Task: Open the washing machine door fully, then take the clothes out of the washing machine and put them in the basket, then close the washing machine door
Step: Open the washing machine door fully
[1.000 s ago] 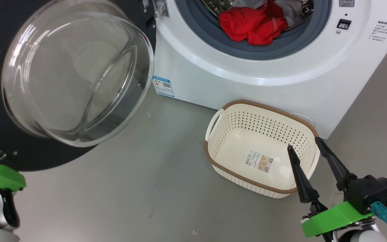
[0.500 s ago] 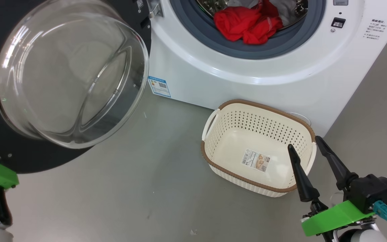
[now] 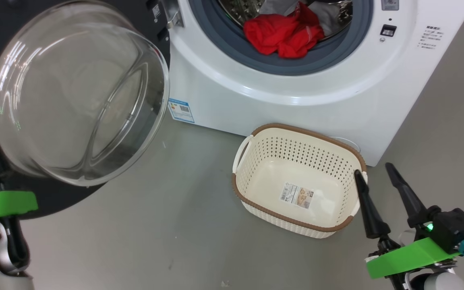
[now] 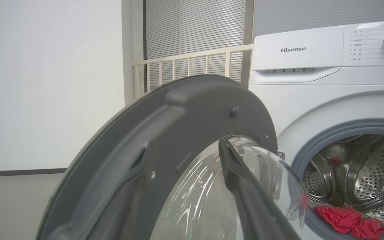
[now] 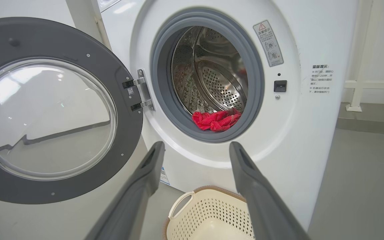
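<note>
The white front-loading washing machine (image 3: pixel 256 100) stands on the floor with its round door (image 5: pixel 45 116) swung wide open to the left. The door's dark rim and bulging clear glass bowl face outward. Bright red clothes (image 3: pixel 282 34) lie bunched at the front lip of the steel drum (image 5: pixel 225 83), with grey fabric behind them. The cream perforated basket (image 3: pixel 296 155), brown-rimmed with white handles, sits upright on the floor just in front of the machine's lower front.
</note>
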